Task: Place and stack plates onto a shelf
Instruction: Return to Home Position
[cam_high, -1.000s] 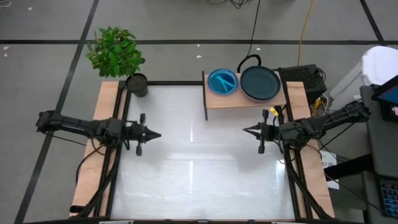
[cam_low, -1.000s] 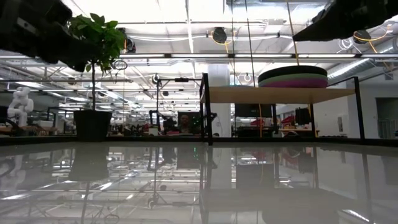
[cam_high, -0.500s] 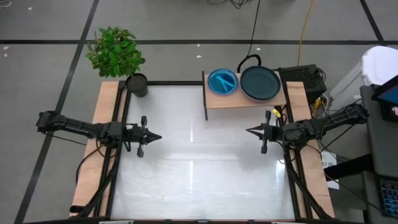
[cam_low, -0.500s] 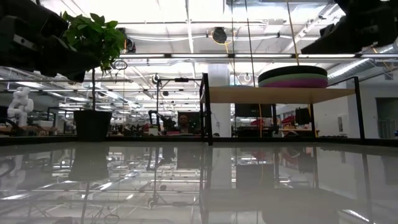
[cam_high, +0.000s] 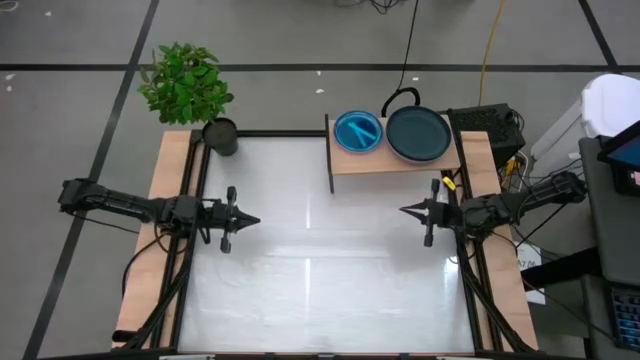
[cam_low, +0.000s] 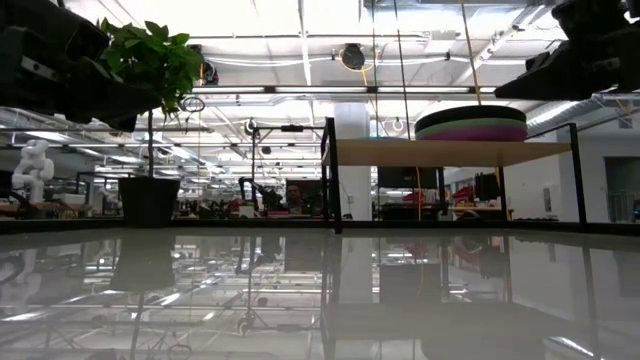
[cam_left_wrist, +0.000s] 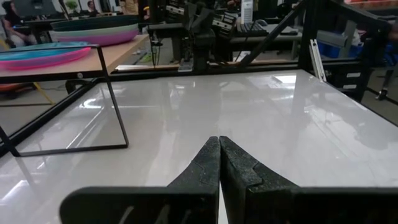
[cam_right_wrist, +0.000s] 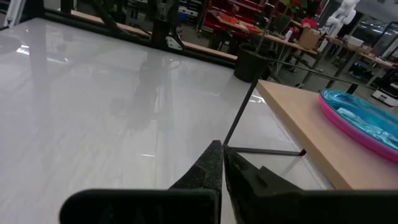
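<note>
Altogether two plate stacks (cam_high: 358, 131) (cam_high: 417, 134) stand on one shelf (cam_high: 395, 164).

Most of the table (cam_high: 310, 260) lies open, from its middle to the near side. Along the far edge stand the shelf (cam_high: 400, 165), carrying stacked plates (cam_high: 418, 133), and the plant pot (cam_high: 221, 136) at the left corner.
</note>
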